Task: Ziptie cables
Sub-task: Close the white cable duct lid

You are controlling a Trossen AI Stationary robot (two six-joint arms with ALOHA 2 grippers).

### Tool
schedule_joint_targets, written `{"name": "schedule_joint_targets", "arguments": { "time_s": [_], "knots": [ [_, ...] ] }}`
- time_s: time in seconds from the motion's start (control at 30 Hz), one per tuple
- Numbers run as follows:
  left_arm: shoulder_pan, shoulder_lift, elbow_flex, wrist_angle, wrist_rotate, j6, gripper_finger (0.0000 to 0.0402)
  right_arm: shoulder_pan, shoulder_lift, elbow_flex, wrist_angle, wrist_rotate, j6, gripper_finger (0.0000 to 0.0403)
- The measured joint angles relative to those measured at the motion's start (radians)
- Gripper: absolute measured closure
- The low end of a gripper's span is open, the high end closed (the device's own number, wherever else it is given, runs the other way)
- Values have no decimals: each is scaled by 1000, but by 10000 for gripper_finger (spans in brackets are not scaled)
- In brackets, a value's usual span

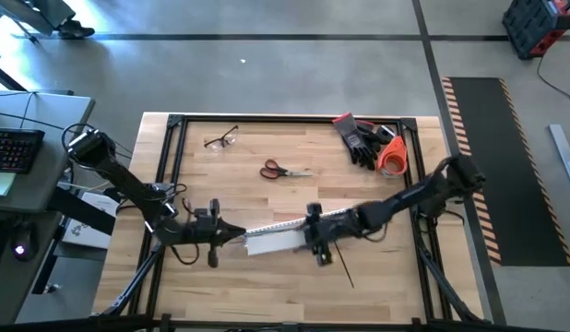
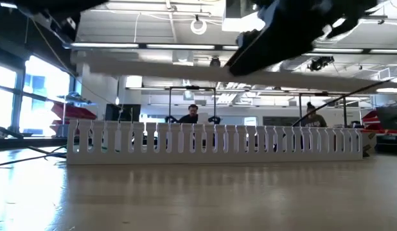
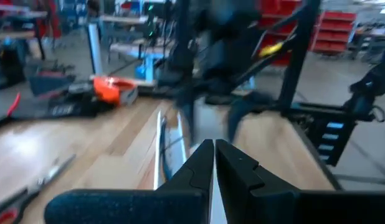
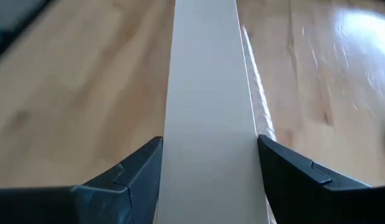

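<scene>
A flat white cover strip (image 1: 274, 243) hangs in the air at my right gripper. In the low view the strip (image 2: 205, 69) is level, above the white slotted duct (image 2: 211, 140), which stands on the table. My right gripper (image 4: 210, 140) straddles the strip (image 4: 208, 74) near its middle. My left gripper (image 1: 237, 237) is shut above the strip's left end. The black ziptie (image 1: 345, 267) sticks up from the duct toward the front, just beyond my right gripper (image 1: 313, 242). The cables show in the duct. My left gripper (image 3: 214, 144) is above the strip's left end (image 1: 250, 243), not holding it. It comes level from the table's left, along the strip. That end is lifted clear. My right gripper has one finger on each long edge (image 4: 171, 149) of the strip, spanning its width. The fingers slant down from above and from the table's right, lying across the strip. The strip runs on level beyond them, clear of the duct and the table.
Red-handled scissors (image 1: 283, 171) lie at mid table, glasses (image 1: 220, 140) at the far left, black gloves (image 1: 359, 138) and an orange tape roll (image 1: 393, 159) at the far right. A black frame (image 1: 174, 124) rims the table. People sit in the room behind.
</scene>
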Motion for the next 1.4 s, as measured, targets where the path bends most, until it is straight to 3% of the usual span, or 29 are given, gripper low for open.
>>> {"name": "schedule_joint_targets", "arguments": {
  "time_s": [0.13, 0.4, 0.63, 0.7, 0.73, 0.93, 1.23, 1.4],
  "knots": [
    [-17, -61, 0, -1, 0, 67, 402, -98, 6, 15, -44, -114, -60, 190],
    [-8, -105, 0, -65, 64, 55, 402, -206, 116, 211, -231, -292, -146, 190],
    [-7, -104, 1, -179, 88, -63, 402, -215, 217, 317, -346, -286, -155, 198],
    [-6, -104, 1, -211, 87, -96, 402, -214, 218, 327, -348, -284, -168, 299],
    [-6, -101, 1, -220, 86, -106, 402, -214, 218, 336, -348, -280, -169, 330],
    [-6, -63, 1, -217, 80, -117, 402, -215, 213, 400, -404, -247, -185, 400],
    [-6, 24, 1, -214, 77, -173, 402, -213, 212, 400, -408, -254, -206, 375],
    [-6, 41, 1, -214, 72, -186, 402, -216, 212, 400, -366, -271, -239, 327]
  ]
}}
